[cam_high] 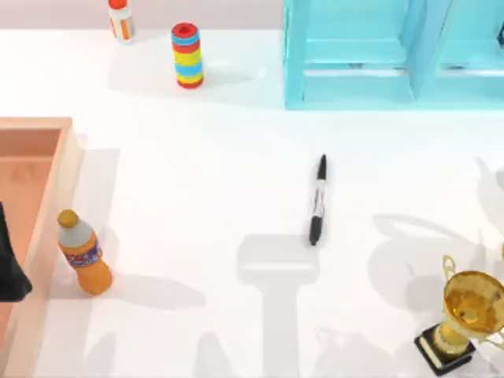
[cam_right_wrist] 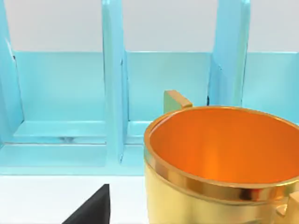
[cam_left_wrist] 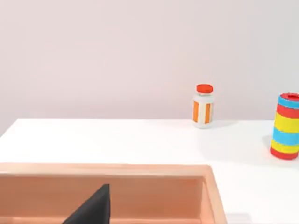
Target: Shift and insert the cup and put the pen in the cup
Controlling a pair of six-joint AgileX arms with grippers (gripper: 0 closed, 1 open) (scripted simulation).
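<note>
I see a dark tip of my left gripper over the peach tray; I cannot tell its opening. The pen lies untouched mid-table, left of the gold trophy; right fingers likewise undeterminable.

Pen lying alone mid-table with open white table on all sides, turquoise shelf unit blocking the far edge, gold trophy near right, orange bottle beside wooden tray at left, striped canister far back.

Pen mid-table; bottle left beside tray; trophy near right; shelf unit far right.
</note>
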